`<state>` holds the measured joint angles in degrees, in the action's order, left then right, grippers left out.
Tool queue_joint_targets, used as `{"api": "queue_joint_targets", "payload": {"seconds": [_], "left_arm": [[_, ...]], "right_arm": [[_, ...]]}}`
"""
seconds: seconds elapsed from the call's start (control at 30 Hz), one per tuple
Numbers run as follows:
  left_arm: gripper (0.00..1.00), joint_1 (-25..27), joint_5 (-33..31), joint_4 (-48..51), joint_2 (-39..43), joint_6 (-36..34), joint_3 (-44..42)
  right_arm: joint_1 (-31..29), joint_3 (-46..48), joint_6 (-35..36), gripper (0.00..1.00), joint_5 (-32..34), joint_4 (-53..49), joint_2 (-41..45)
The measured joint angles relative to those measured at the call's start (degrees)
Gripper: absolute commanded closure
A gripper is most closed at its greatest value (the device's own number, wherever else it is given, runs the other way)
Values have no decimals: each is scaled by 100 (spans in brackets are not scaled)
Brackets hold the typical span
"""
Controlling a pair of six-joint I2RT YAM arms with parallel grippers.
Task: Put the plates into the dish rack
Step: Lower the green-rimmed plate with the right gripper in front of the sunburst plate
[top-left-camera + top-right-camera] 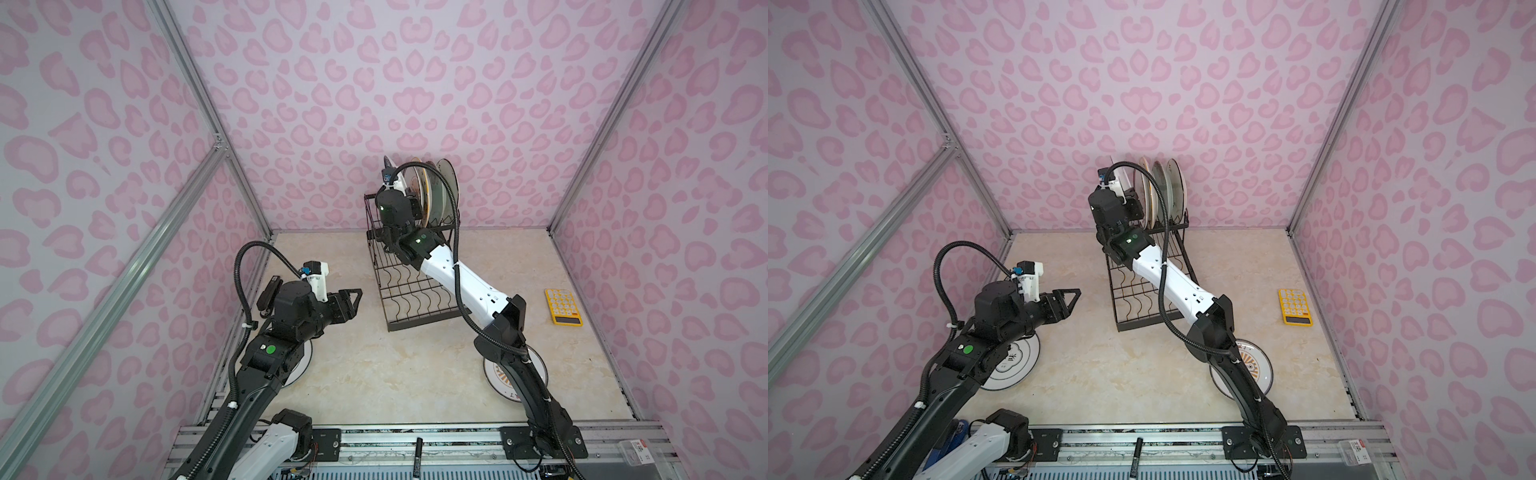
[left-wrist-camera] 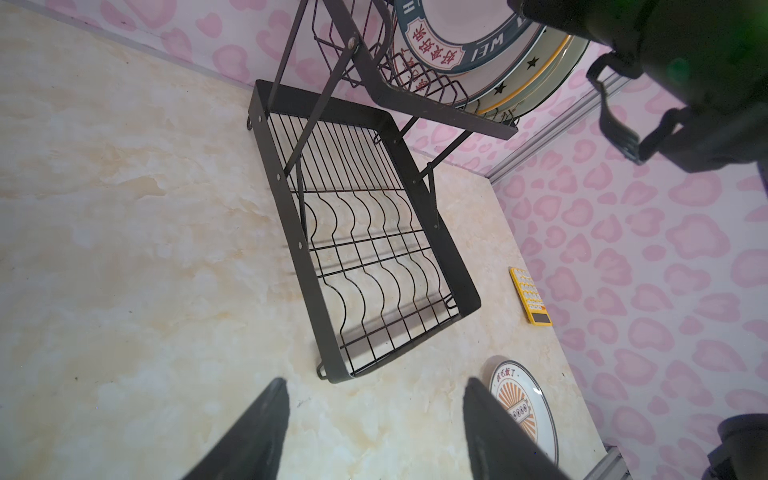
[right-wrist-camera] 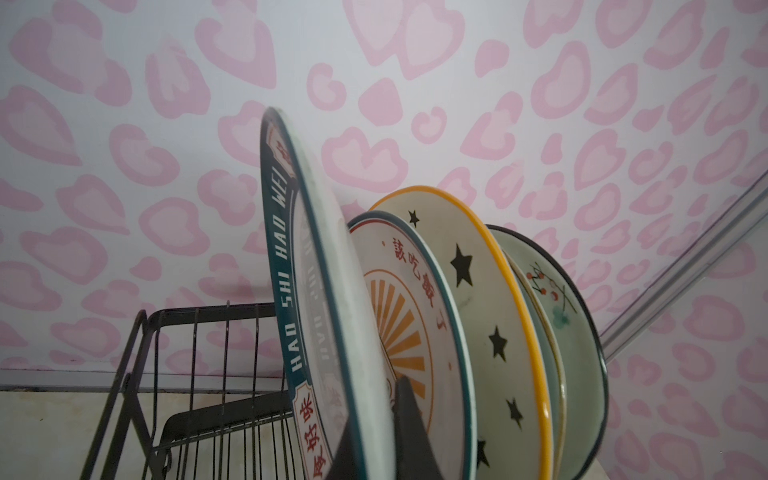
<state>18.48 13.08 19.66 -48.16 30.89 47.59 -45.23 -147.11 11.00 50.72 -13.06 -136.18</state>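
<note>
Our right gripper (image 3: 374, 419) is clamped on the lettered plate (image 3: 286, 266), upright in the rack's (image 2: 455, 257) upper tier at twelve o'clock, beside the sunburst plate (image 3: 415, 316). Our left gripper (image 2: 374, 386) gapes empty at eight.

A yellow calculator (image 1: 563, 306) is lying face up near the right edge of the tabletop (image 1: 374, 374), about midway along it, its dark display end pointing toward the front edge. A small black object (image 1: 269, 291), too dim to identify, is resting against the left edge. A black marker (image 1: 417, 455) is lying on the metal rail (image 1: 415, 433) that is running along the front edge, near its middle. A clear box with a red label (image 1: 638, 453) is sitting at the rail's right end. Pink-patterned walls (image 1: 374, 83) are enclosing the other three sides.
</note>
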Motion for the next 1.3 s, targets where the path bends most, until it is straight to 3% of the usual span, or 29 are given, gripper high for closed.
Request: {"api": "queue_joint_targets", "payload": {"seconds": [0.47, 1.3], "left_arm": [[32, 0, 2, 2, -26, -7, 9], [32, -4, -2, 26, 17, -44, 11]], "right_arm": [[63, -24, -46, 100, 11, -52, -96], [-7, -63, -726, 100, 221, -551, -175]]}}
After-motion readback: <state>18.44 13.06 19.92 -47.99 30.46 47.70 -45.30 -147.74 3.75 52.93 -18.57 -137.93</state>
